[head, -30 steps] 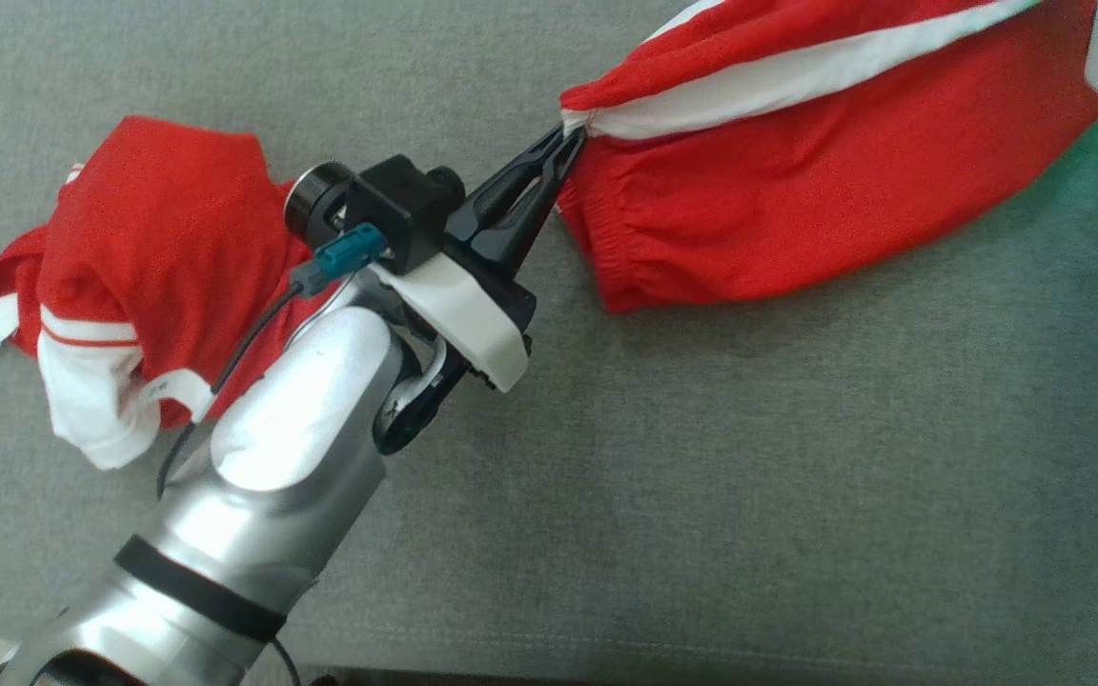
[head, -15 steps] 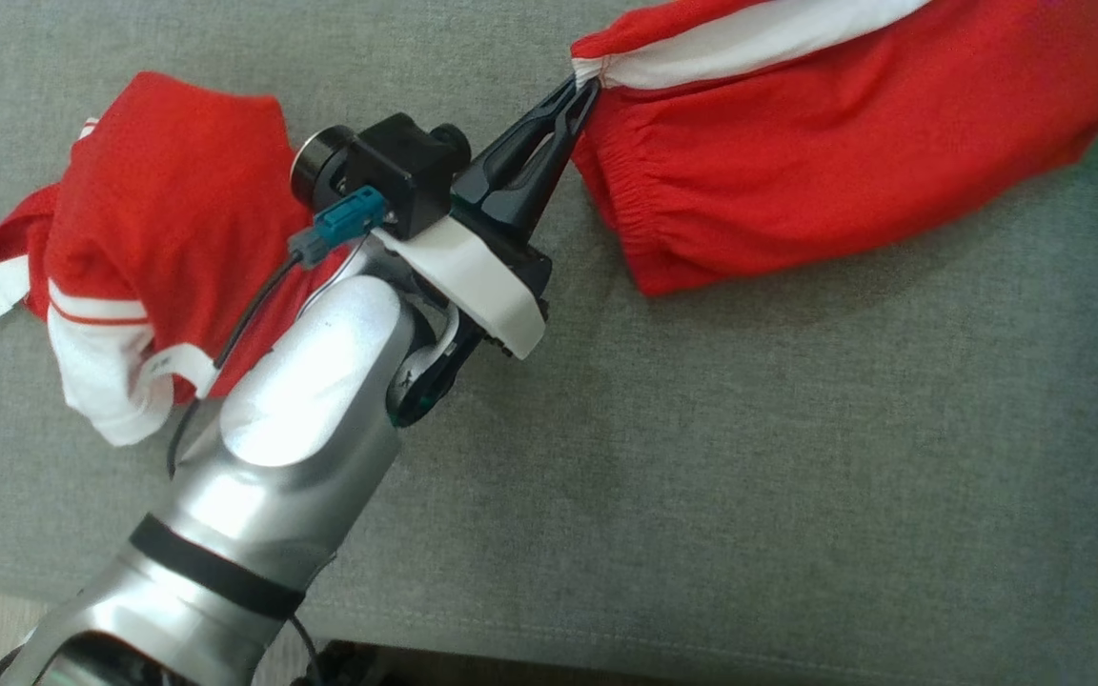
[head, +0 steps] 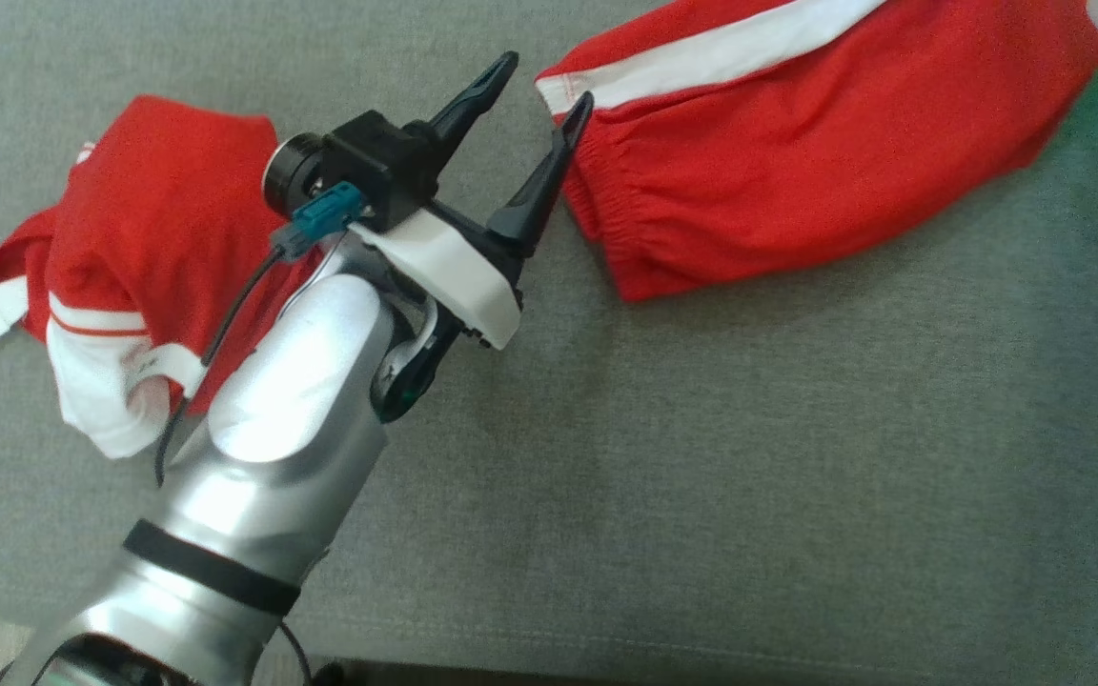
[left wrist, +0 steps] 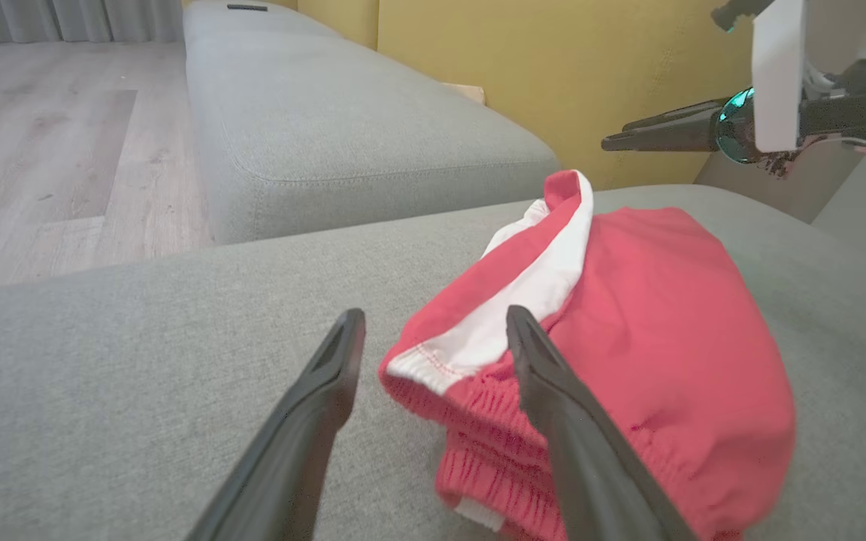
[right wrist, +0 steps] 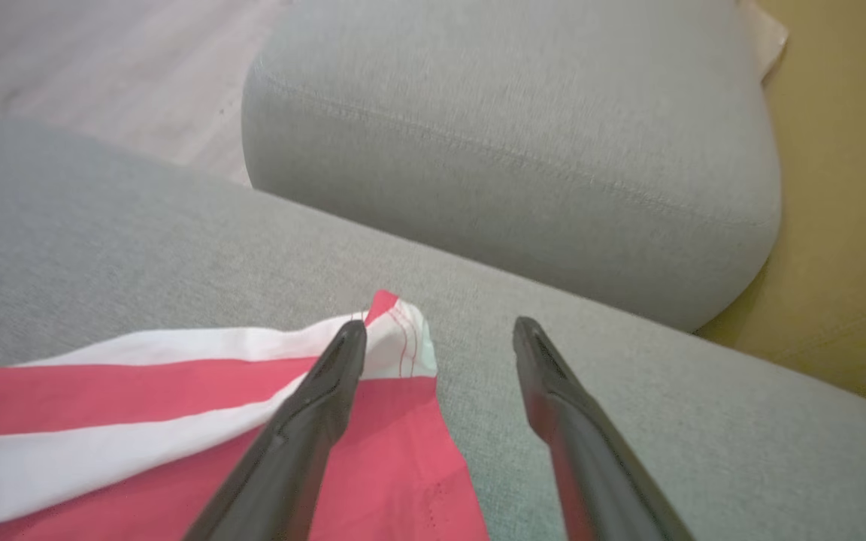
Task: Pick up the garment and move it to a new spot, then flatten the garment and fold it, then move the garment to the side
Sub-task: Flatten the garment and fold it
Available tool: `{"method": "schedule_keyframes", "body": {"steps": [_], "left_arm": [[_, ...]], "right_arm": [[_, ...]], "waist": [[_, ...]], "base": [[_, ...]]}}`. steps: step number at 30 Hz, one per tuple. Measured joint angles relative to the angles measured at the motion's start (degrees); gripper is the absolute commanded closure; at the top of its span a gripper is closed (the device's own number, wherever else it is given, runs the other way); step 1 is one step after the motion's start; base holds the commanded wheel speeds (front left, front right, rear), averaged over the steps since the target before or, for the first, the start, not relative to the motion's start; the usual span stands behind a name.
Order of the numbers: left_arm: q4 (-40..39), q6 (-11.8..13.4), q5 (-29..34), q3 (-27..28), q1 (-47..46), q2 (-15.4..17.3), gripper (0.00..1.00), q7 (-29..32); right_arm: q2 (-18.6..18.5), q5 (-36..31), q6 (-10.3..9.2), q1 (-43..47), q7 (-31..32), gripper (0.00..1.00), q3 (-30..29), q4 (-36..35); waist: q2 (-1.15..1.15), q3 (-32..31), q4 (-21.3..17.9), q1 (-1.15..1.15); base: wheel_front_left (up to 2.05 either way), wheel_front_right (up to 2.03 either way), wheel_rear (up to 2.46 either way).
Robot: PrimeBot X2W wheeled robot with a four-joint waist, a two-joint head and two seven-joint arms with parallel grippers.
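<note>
Subject of the task: a pair of red shorts [head: 797, 162] with a white side stripe and elasticated waistband, lying stretched out on the grey sofa cushion [head: 701, 476], toward its far right in the head view. The left gripper [head: 544, 81] stands with its jaws wide apart and holds nothing. In the left wrist view the waistband corner sits between the two fingers, but no cloth is pinched. The right gripper [right wrist: 440, 329] is likewise spread wide and empty at the opposite end. One finger overlies the hem corner of the shorts in its own wrist view, and whether it touches the cloth cannot be told. A second red-and-white garment [head: 149, 238] lies crumpled at the left of the cushion, partly hidden behind the left forearm and well apart from the shorts. Assessment: the shorts appear set down at their spot, so the flattening step is in hand. The cloth is not yet flat, since the body bulges and the lower edge bows. The next move calls for smoothing the fabric or re-gripping both end corners to draw it taut before any fold. Risk noted: the open left fingers sit close enough to snag the waistband.
</note>
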Motion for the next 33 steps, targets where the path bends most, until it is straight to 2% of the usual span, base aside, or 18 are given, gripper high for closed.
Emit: {"method": "schedule_keyframes", "body": {"steps": [5, 14, 20, 24, 27, 33], "left_arm": [[0.1, 0.0, 0.6, 4.1, 3.0, 0.0, 0.00, 0.0], [-1.9, 0.0, 3.2, 11.8, 12.2, 0.1, 0.00, 0.0], [-5.4, 0.5, 4.8, 16.9, 18.8, -0.1, 0.00, 0.0], [-8.5, 0.6, 5.1, 20.6, 23.4, -0.8, 0.00, 0.0], [-11.0, 0.7, 6.3, 22.5, 26.7, -1.2, 0.00, 0.0], [-15.4, 0.7, 7.7, 26.2, 32.7, -2.0, 0.00, 0.0]], "right_arm": [[1.0, 3.4, 0.00, 3.7, -8.2, 0.00, -1.1, 0.1], [4.2, 7.8, 0.00, 16.5, -22.2, 0.00, -2.5, -4.2], [7.3, 9.4, 0.00, 24.9, -28.1, 0.00, -5.6, -7.6], [8.8, 7.1, 0.00, 31.4, -30.3, 0.00, -10.0, -8.8], [10.1, 2.3, 0.00, 36.1, -30.9, 0.00, -14.3, -10.6], [16.3, -9.2, 0.00, 46.9, -30.9, 0.00, -28.7, -20.3]], "waist": [[0.00, -3.7, -1.3, 0.00], [0.00, -12.2, -4.5, 0.00], [0.01, -17.7, -6.6, -0.01], [0.00, -20.4, -7.8, -0.01], [0.01, -21.8, -8.5, -0.01], [0.01, -23.5, -9.7, -0.01]], "base": [[0.00, 0.00, 0.00], [0.00, 0.00, 0.00], [0.00, 0.00, 0.00], [0.00, 0.00, 0.00], [0.00, 0.00, 0.00], [0.00, 0.00, 0.00]]}}
